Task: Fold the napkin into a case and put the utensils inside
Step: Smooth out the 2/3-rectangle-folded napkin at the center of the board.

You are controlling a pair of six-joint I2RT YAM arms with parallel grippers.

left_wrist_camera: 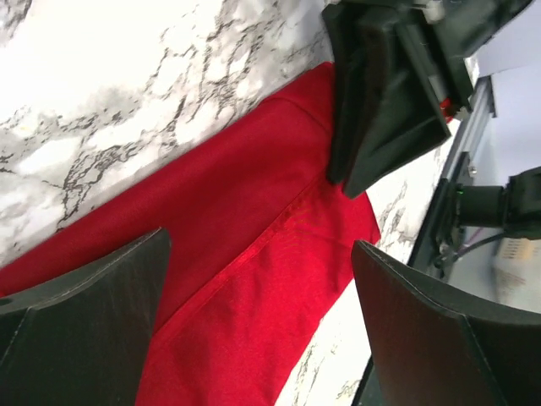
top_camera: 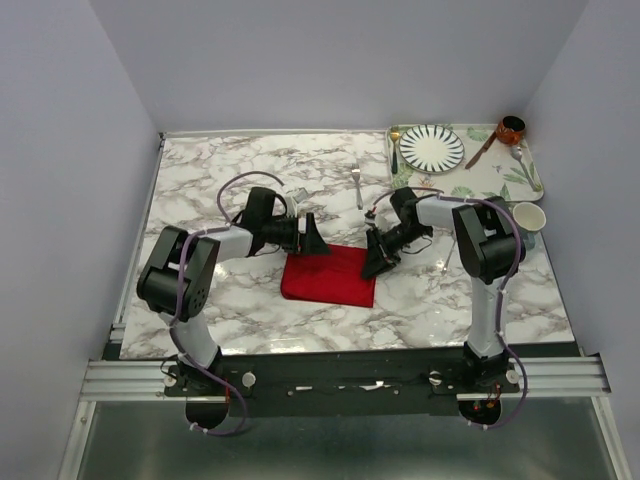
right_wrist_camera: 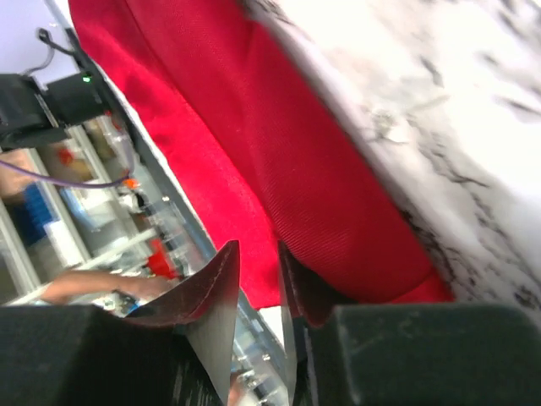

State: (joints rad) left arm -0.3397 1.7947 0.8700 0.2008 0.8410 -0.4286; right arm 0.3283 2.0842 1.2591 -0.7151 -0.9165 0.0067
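From above, the deep-red square fabric napkin [top_camera: 328, 278] lies partly folded around the middle of the white marble table [top_camera: 250, 170], a little toward its near edge. The slim silver four-tined fork [top_camera: 357, 186] lies apart from it, toward the far edge. The left gripper [top_camera: 312, 240] hangs at the cloth's far-left corner and the right gripper [top_camera: 379, 262] at the middle of its right edge. In the left wrist view, your left jaws stand as wide as they go above the napkin [left_wrist_camera: 254, 254], touching and holding nothing (a hemmed fold line runs across the cloth below them). The right gripper [left_wrist_camera: 351, 182] is planted on the cloth's right edge. In the right wrist view, the right gripper [right_wrist_camera: 258, 254] has its jaws drawn narrow with a thin gap between them, hard against the napkin's [right_wrist_camera: 321, 169] edge. Whether fabric is actually pinched there, you cannot tell. To fold well, I'd make sure you have both layers at that edge before lifting. Then bring the left jaws down onto their own corner so the edge travels evenly and the case comes out straight.
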